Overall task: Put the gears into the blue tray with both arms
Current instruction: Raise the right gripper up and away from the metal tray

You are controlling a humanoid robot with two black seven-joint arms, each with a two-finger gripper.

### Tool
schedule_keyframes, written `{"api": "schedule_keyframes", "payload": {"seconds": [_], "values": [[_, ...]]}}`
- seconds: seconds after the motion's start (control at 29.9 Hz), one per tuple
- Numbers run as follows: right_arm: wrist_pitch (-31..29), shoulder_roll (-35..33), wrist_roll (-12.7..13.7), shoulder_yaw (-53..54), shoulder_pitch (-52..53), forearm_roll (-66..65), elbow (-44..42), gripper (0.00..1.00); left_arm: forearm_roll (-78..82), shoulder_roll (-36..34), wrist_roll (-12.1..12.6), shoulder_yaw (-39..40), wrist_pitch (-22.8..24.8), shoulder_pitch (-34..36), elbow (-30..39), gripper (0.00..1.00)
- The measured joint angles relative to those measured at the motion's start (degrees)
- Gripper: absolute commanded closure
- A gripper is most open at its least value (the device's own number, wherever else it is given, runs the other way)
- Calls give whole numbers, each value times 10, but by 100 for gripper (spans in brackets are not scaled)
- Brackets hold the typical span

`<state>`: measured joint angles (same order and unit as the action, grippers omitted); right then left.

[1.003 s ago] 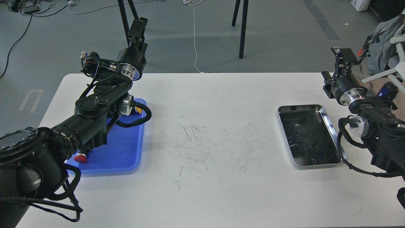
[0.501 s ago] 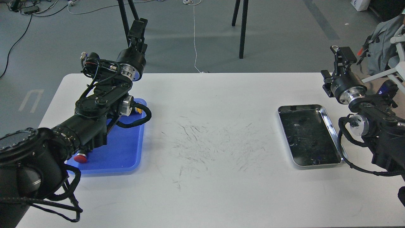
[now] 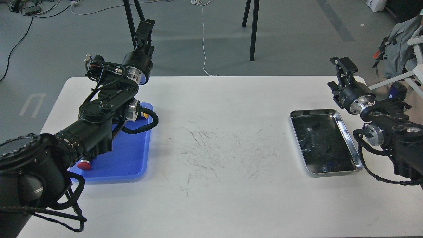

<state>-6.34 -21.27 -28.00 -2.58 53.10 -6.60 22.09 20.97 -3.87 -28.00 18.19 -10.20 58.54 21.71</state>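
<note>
A: Where's the blue tray [image 3: 127, 155]?
B: L side of the table [image 3: 218, 198], about 8 o'clock from table centre. Its near-left corner sits close to the table's L edge. The left arm [image 3: 99, 115] lies across its far-left part, so that bit's hidden.
A: Anything on it?
B: Red button [image 3: 84, 164] at its near-left corner, yellow part [image 3: 144, 114] at its far-right corner. Rest of the blue floor that shows is bare.
A: Gears?
B: Can't tell. Only tiny specks in the silver tray [image 3: 350, 145], R side, approx 3 o'clock from centre, towards the far end and mid-tray. Teeth can't be made out, so can't say if gears or just marks and reflections on its floor.
A: Left gripper [image 3: 144, 28]?
B: Raised past the table's far edge, at 11 o'clock, over the floor. Seen edge-on, fingers merge – can't tell if open or closed. Nothing seen in it.
A: Right gripper [image 3: 343, 64]?
B: Up at 2 o'clock, by the far-right table corner, just beyond the silver tray's far-right corner. Two fingers stand apart w/ a gap between, nothing seen in it.
A: Free room?
B: Whole middle of the table betw. the two trays is free, only dark scuffs [image 3: 218, 152]. Near edge at 6 o'clock free too. Silver tray's R rim is near the table's R edge, w/ the right arm [image 3: 390, 132] just beside it.
</note>
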Motion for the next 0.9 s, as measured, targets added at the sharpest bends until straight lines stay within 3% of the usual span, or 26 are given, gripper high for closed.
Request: {"api": "schedule_keyframes", "payload": {"seconds": [0.37,0.9], "values": [[0,-18,0,-88,39,-25,3,2,0,0,0,-1,0,0,0,0],[-8,-22,0,-53,60,-27,2,2,0,1,0,0,2,0,0,0]]}}
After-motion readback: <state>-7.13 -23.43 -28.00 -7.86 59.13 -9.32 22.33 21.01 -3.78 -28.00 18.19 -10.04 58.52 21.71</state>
